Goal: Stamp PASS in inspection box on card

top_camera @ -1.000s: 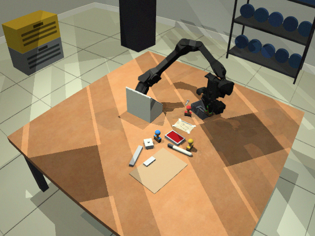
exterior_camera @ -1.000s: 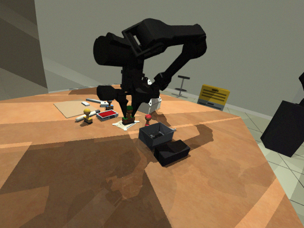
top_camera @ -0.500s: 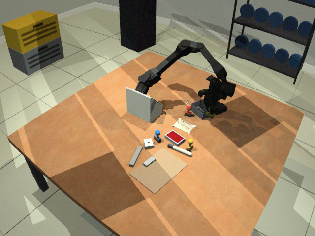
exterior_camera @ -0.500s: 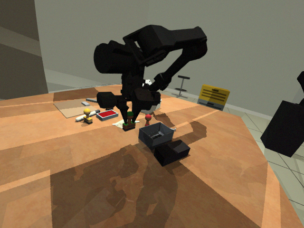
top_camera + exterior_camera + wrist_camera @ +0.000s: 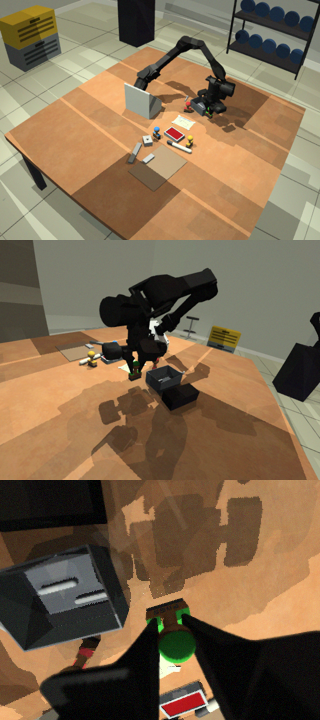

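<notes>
My gripper [image 5: 208, 111] [image 5: 135, 367] [image 5: 169, 620] is shut on the green-knobbed stamp [image 5: 208, 113] [image 5: 135, 371] [image 5: 176, 642]. The stamp's brown base sits on or just above the bench, right beside the open grey box [image 5: 198, 106] [image 5: 162, 379] [image 5: 60, 600]. The white card [image 5: 183, 122] [image 5: 124, 366] with its inspection box lies a little to the left of the stamp in the top view. The red ink pad [image 5: 174, 133] [image 5: 109, 359] [image 5: 184, 703] lies beyond the card, toward the table's middle.
A red-knobbed stamp [image 5: 188, 106] [image 5: 155, 364] [image 5: 85, 656], a blue one [image 5: 156, 132] and a yellow one [image 5: 189, 141] [image 5: 91, 358] stand nearby. A white marker [image 5: 179, 146], grey blocks [image 5: 134, 152], a cardboard sheet [image 5: 160, 165], a white stand [image 5: 140, 101] and a black box [image 5: 180, 395] are on the table.
</notes>
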Motion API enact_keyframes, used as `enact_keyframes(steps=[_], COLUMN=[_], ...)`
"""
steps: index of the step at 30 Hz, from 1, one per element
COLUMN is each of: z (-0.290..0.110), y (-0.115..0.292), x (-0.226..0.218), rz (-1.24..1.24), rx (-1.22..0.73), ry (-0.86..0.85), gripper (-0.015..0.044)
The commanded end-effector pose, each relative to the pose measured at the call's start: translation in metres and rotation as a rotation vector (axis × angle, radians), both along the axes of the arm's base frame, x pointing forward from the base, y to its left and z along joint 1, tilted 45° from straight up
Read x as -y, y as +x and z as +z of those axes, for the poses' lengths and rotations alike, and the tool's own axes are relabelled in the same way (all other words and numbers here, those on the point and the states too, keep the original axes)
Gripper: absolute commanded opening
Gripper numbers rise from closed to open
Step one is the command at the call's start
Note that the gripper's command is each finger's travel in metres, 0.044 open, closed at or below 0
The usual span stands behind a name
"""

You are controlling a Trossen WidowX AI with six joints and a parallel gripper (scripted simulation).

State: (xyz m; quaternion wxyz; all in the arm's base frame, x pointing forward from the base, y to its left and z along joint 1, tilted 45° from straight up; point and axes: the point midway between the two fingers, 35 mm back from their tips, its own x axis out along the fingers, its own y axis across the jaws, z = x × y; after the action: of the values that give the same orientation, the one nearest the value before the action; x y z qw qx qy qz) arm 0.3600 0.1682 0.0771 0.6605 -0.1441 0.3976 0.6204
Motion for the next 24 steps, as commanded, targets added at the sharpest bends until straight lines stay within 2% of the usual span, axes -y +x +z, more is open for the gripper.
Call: enact_keyframes(steps=[1,18,24], z=[-0.006,-0.022,-0.019], y=[-0.002,-0.006,-0.005], x=[-0.005,-0.022,-0.02], rz=[-0.001,-0.001,0.002], rx=[-0.009,-0.01,-0.002], ry=[0.002,0.005,0.003], gripper=[0.0,0.0,0.0157])
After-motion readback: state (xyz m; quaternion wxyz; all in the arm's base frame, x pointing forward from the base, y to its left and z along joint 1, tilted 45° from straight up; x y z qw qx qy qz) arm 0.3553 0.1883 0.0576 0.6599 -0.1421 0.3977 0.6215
